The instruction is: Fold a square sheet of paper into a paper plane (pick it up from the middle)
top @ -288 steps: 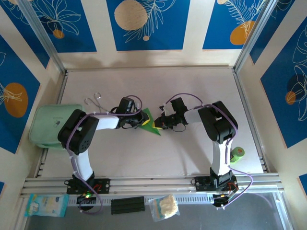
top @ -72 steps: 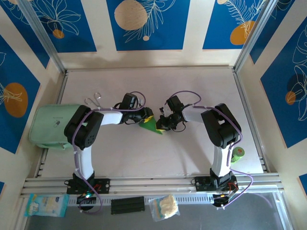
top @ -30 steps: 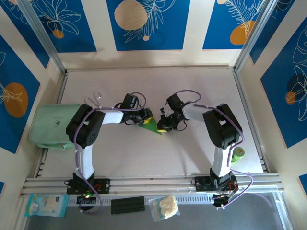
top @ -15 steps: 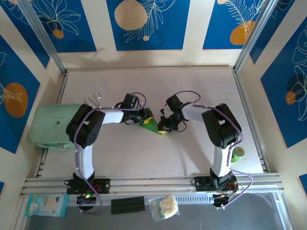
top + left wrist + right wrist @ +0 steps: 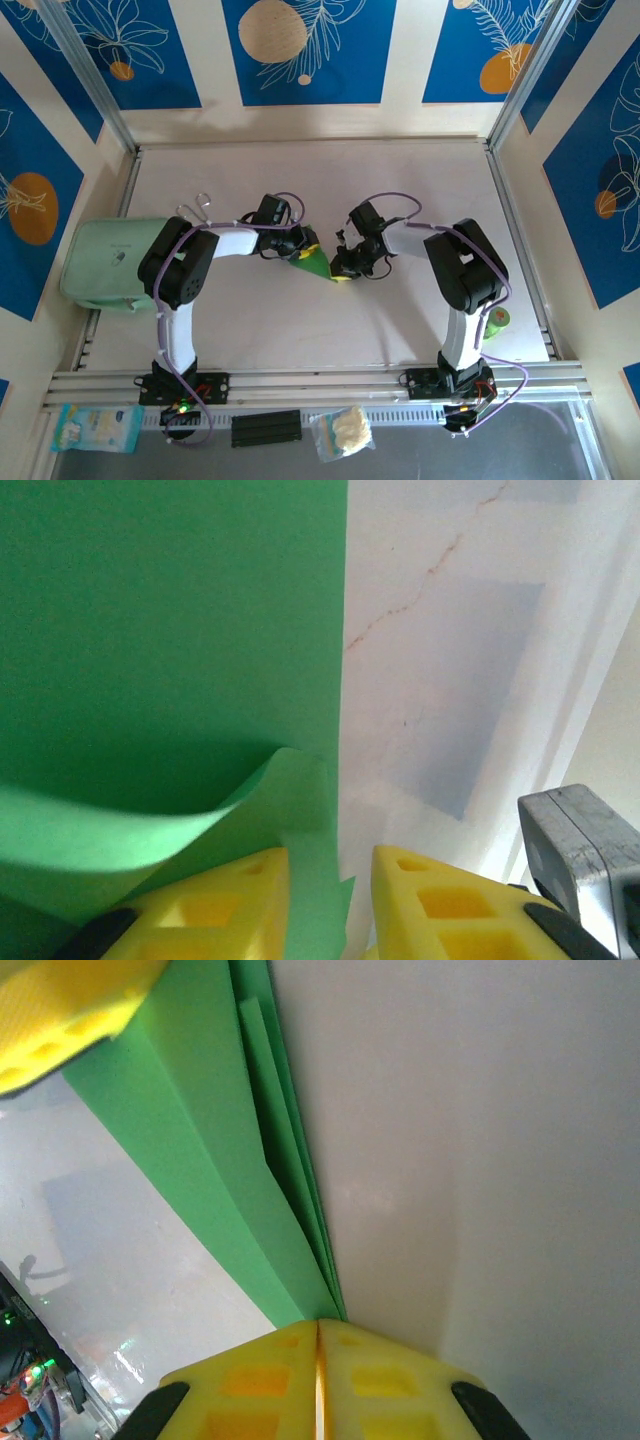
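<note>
The bright green sheet of paper (image 5: 314, 262), folded into a pointed wedge of several layers, lies at the table's middle between both grippers. My left gripper (image 5: 303, 247) is at its upper left. In the left wrist view the paper (image 5: 170, 630) fills the left side and one flap curls up. The left gripper (image 5: 330, 865) is open, with the paper's edge in the gap and bare table beside it. My right gripper (image 5: 341, 268) is at the wedge's near tip. In the right wrist view the right gripper (image 5: 318, 1325) is shut where the paper (image 5: 220, 1160) layers converge.
A pale mint-green pouch (image 5: 105, 262) lies at the left table edge, with metal scissors (image 5: 196, 210) behind it. A small green roll (image 5: 495, 320) stands at the right near the right arm. Small packets lie beyond the front rail (image 5: 320, 380).
The right gripper has shifted slightly toward the near side along the paper's tip. The left gripper and the paper have stayed in place.
</note>
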You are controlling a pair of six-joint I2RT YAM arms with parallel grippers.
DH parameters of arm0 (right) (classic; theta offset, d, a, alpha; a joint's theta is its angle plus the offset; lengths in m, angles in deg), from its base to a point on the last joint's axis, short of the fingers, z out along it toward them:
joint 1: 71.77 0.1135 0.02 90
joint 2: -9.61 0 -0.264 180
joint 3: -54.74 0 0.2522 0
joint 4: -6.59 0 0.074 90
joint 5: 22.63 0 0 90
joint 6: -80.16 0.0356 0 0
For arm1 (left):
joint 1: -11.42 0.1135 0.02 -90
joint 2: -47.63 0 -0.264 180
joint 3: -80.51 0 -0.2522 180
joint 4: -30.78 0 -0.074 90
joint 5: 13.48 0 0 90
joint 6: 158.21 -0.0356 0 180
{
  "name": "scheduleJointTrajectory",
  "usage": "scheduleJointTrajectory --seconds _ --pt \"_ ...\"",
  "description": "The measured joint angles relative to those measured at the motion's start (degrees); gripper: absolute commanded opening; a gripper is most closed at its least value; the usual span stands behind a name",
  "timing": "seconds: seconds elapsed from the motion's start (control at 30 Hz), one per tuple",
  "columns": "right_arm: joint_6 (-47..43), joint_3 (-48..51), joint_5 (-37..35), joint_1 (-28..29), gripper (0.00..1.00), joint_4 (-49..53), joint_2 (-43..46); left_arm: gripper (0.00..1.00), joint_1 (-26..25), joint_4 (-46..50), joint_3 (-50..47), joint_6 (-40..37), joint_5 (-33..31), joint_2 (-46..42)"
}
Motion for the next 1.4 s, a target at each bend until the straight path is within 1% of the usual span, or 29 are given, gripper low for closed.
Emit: scheduleJointTrajectory --seconds 0.13,0.27,0.4,0.5,0.6,0.73,0.9,1.07,1.4 --pt "0.42 2.84 -0.24 -0.04 0.10 0.31 2.36 0.30 0.00 0.46 0.26 -0.02 0.04 0.09" --pt "0.50 3.82 -1.84 -0.04 0.10 2.93 4.72 0.30 0.07 0.44 0.31 -0.02 0.02 0.09" --pt "0.87 3.43 -2.40 -0.04 0.10 3.50 8.04 0.30 0.11 0.37 0.31 -0.02 0.04 0.09" --pt "1.25 1.27 -2.40 0.20 0.10 2.84 8.50 0.30 0.11 0.35 0.31 -0.02 0.04 0.09" --pt "1.77 -1.73 -2.38 0.98 0.08 1.79 7.19 0.30 0.11 0.33 0.31 -0.02 0.04 0.11" --pt "2.29 -6.05 -2.45 2.34 0.07 -0.20 2.69 0.30 0.11 0.26 0.31 0.00 0.07 0.11" --pt "3.28 -8.66 -2.93 2.60 0.06 -1.77 -2.32 0.30 0.13 -0.28 0.31 0.13 0.26 0.15" --pt "3.43 -9.01 -3.45 2.34 0.05 -2.54 -5.31 0.30 0.28 -1.11 0.31 0.52 0.72 0.31" --pt "2.58 -7.78 -3.30 1.46 0.05 -3.78 -5.53 0.32 0.87 -2.21 0.46 -0.02 1.09 -0.09"
